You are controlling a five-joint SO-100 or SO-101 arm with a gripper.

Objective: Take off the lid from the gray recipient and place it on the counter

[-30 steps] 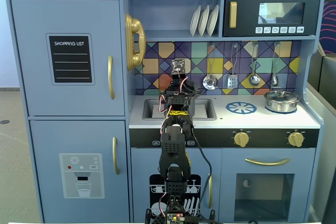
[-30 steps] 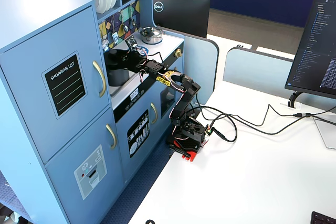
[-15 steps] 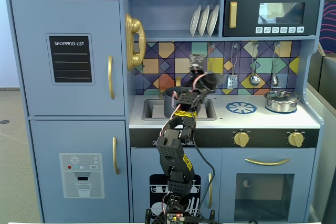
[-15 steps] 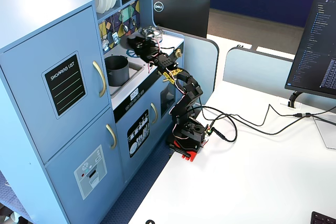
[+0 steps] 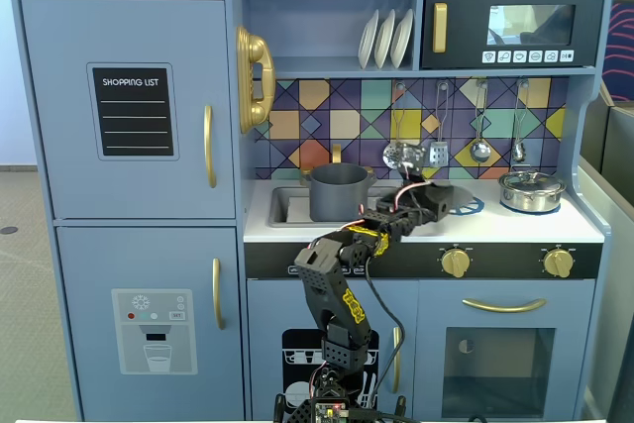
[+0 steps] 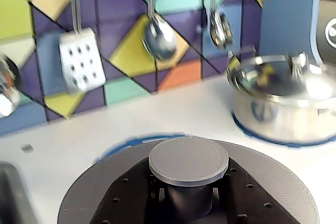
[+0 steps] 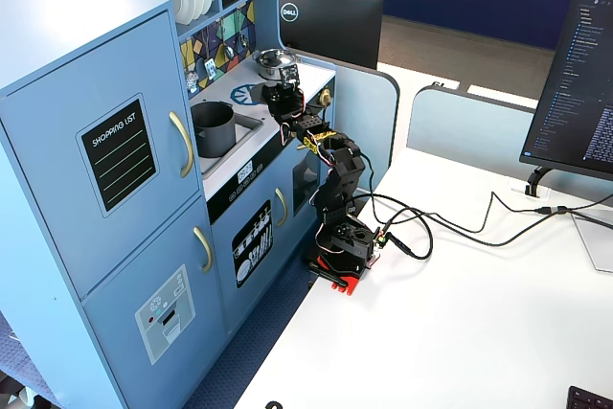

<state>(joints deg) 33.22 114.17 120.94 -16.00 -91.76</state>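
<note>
You've got the lid (image 6: 189, 160) off the gray recipient (image 5: 340, 192) already. In both fixed views the pot stands open-topped in the sink recess at the left of the counter (image 5: 396, 228), nothing covering it.

The lid now rides with the gripper (image 6: 188, 203): in the wrist view the jaws sit closed round the stem under its round knob, w/ the dark disc spreading out beneath. It hovers over the blue burner ring (image 6: 137, 141) near the counter's middle, right of the pot. Can't tell from these shots whether the disc's underside is touching the counter yet; looks just above it.

So, my read: lift & carry done, approx two thirds through. Left to do: lower the lid flat on the counter, release, back the arm off.

Count:
- 1 gray lid, 1 gray pot.
- 1 silver pan (image 5: 532, 191) w/ its own lid, far right of the counter, well apart from the gripper.
- 3 white plates (image 5: 385, 39) on the shelf above.
- 4 utensils hanging on the backsplash in a fixed view (image 5: 437, 151); wrist view shows only some.
- 2 gold knobs (image 5: 455, 262) on the front panel.
</note>
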